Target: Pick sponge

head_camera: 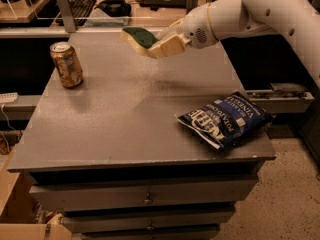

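Gripper (156, 45), at the far side of the table (115, 134), is clamping the sponge (139, 35) between its two fingers. I am holding the sponge green side up and tilted. As far as this angle lets me judge, it is hanging clear of the tabletop.

Step in hand: the lift. I am judging the pick as nearly done. To finish it well, I am aiming to raise the arm straight and slowly without easing the squeeze, because the fingers seem to be pinching only one end and soft foam can slide out. I am also planning to steer clear of the rail behind the table.

Containers: a can (66, 64) is standing upright near the left edge, well apart from the sponge; I cannot tell whether it is opened or what it is holding. A bag (225, 120) is lying flat at the right front corner, looking puffed and sealed, its contents hidden. The drawers (145, 196) below are sitting shut, showing nothing of their insides.
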Tool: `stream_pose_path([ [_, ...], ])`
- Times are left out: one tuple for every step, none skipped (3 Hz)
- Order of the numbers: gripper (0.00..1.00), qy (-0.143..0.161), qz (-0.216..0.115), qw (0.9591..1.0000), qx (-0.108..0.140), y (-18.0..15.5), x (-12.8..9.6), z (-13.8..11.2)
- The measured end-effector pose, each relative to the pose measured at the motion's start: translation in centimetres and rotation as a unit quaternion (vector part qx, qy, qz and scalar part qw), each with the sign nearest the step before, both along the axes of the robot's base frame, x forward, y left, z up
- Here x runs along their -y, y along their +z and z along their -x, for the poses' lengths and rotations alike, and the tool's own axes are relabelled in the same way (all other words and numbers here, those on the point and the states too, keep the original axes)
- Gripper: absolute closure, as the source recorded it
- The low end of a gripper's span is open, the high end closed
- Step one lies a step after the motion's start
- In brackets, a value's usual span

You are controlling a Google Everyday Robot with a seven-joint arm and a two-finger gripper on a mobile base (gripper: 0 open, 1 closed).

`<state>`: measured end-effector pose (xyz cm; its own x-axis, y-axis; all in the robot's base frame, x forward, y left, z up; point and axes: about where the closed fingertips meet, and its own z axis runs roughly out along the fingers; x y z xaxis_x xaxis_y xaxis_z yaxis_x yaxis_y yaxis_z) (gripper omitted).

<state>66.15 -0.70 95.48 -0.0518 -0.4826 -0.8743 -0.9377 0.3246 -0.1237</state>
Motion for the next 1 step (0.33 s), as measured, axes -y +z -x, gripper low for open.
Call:
stream_pose_path([
  [1.0, 0.0, 0.0, 1.0, -0.001, -0.06, -0.05, 0.0],
])
